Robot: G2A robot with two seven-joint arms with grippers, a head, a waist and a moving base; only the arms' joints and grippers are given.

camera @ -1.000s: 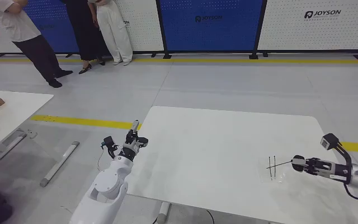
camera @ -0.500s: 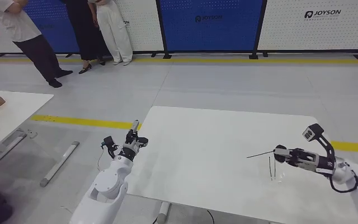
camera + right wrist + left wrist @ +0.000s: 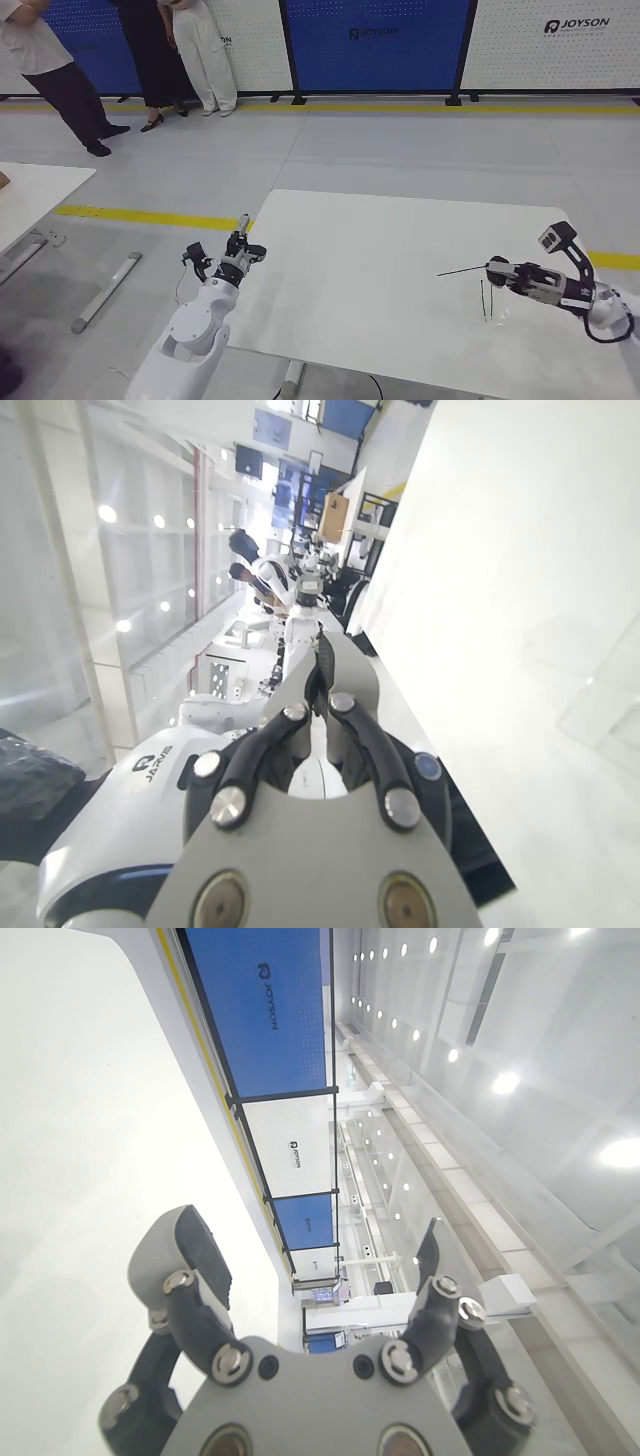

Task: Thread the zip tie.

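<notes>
A thin black zip tie (image 3: 462, 270) sticks out level above the white table (image 3: 380, 250), pointing toward its middle. My right gripper (image 3: 491, 268) is shut on one end of it, at the table's right side. In the right wrist view the right gripper (image 3: 320, 657) has its fingers pressed together; the tie itself is hard to make out there. Two more black zip ties (image 3: 486, 298) lie side by side on the table just below that gripper. My left gripper (image 3: 243, 232) rests at the table's left edge, and in the left wrist view the gripper (image 3: 315, 1253) is open with nothing in it.
A clear flat tray (image 3: 600, 710) lies on the table near the right gripper, under the loose ties. The table's left edge (image 3: 240, 300) drops to the floor beside the left arm. People stand far off by the blue panels.
The right gripper has risen from the loose ties and moved left toward the table's middle, carrying one zip tie off the surface. The left arm has not moved.
</notes>
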